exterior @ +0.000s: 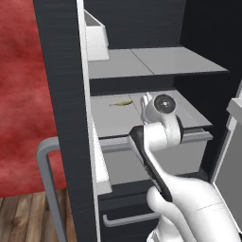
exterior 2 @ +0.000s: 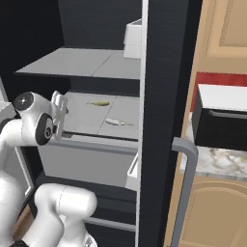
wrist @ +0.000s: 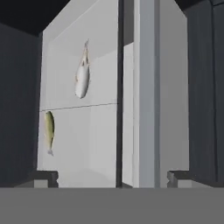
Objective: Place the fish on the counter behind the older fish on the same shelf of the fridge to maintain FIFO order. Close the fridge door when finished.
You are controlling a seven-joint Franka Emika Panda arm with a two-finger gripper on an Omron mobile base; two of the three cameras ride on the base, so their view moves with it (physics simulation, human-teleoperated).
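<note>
The slender olive-yellow fish [exterior 2: 100, 102] [exterior: 122, 102] [wrist: 49, 130] lies toward the back of the light-grey shelf [exterior 2: 82, 118] [exterior: 113, 123] inside the open black fridge [exterior 2: 164, 72]. The pale oval older fish [exterior 2: 117, 122] [wrist: 82, 78] rests nearer the shelf's front edge, apart from it. My gripper [exterior 2: 60, 108] [wrist: 111, 179] hovers at the front left of that shelf, open and empty, with its fingertips [wrist: 41, 178] spread wide. In the left base view my hand hides the older fish. The marble counter [exterior 2: 217, 161] shows to the right of the fridge.
The fridge door [exterior: 61, 94] stands open with its grey bar handle [exterior: 47, 175] [exterior 2: 185, 183]. A wide grey drawer [exterior: 156, 158] [exterior 2: 87, 161] sits under the shelf. The inside of the door holds a white bin [exterior: 94, 33]. A black appliance [exterior 2: 222, 123] stands on the counter.
</note>
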